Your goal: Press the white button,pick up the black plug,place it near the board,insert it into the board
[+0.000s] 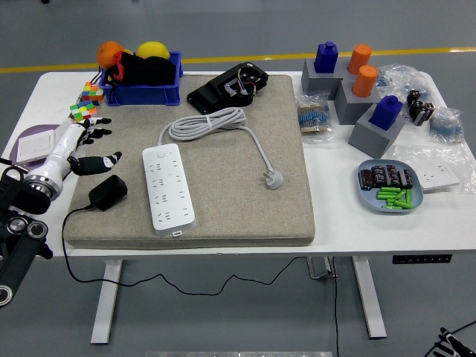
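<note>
Now hovering near the tabletop's [223, 242] left edge: left hand [83, 149], fingers [100, 160] spread loose, grasping nothing. Just beside it, black plug adapter [108, 192] lying on grey felt mat [245, 201], toward the near-left corner. Alongside, white rectangular power strip [169, 186], coiled white cable [204, 125].

- Black plug [108, 193]: boxy adapter lying flat near the desk's front left corner, cord trailing off.
- White power strip [169, 188]: flat, lengthwise, just right of it.

Bare mat [245, 193] right of power strip [169, 186]; coiled cable [204, 125] crowds far end
</note>
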You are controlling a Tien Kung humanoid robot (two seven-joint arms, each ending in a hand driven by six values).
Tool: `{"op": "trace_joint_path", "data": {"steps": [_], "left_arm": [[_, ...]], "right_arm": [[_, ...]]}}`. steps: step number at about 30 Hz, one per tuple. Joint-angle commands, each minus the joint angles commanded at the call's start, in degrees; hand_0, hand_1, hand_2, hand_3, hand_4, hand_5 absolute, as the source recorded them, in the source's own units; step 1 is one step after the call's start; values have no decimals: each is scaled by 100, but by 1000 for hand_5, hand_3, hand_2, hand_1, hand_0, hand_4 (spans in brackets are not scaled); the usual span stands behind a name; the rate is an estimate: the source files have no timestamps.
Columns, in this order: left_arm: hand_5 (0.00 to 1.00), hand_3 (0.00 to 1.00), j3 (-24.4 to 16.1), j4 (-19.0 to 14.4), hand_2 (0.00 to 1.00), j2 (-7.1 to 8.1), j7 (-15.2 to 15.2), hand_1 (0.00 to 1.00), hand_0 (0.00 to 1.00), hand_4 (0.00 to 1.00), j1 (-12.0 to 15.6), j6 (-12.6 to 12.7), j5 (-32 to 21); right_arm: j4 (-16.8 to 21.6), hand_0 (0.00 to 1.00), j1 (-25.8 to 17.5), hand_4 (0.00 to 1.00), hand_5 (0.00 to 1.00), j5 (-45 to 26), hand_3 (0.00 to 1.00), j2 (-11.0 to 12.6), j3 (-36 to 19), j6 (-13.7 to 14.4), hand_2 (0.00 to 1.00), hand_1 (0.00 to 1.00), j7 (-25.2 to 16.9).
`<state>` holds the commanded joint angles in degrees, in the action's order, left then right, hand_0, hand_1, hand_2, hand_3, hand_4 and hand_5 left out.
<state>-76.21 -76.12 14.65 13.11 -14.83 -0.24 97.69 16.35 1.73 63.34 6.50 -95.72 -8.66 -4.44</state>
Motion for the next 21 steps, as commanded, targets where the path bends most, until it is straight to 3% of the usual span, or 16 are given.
{"op": "trace_joint_path", "data": {"steps": [6,7,12,13,18,19,21], "left_arm": [[2,855,704,166,754,321,48,804,801,732,-333,-45,-277],[2,871,821,198,618,368,54,609,460,732,-397,-60,-351],[2,871,1306,294,618,572,66,609,460,732,-684,-114,-554],[2,877,1414,324,365,613,60,361,254,740,-756,-122,-609],[2,877,1889,493,365,753,9,361,254,740,-1065,-167,-949],[2,867,1946,514,222,764,5,185,122,720,-1102,-172,-987],[2,867,2110,580,222,784,37,185,122,720,-1218,-198,-1079]], "right_arm": [[-3,714,17,740,479,-9,623,26,15,4,676,694,3],[-3,715,25,740,479,-11,623,31,18,4,677,694,3],[-6,715,44,740,479,-15,623,43,10,7,677,694,4],[-9,714,45,735,471,-14,624,45,8,8,677,694,6],[-13,714,37,735,471,-18,624,58,11,10,677,694,8],[-13,714,35,740,481,-19,623,60,13,11,678,694,8],[-13,714,31,740,481,-21,623,60,13,13,678,694,7]]}}
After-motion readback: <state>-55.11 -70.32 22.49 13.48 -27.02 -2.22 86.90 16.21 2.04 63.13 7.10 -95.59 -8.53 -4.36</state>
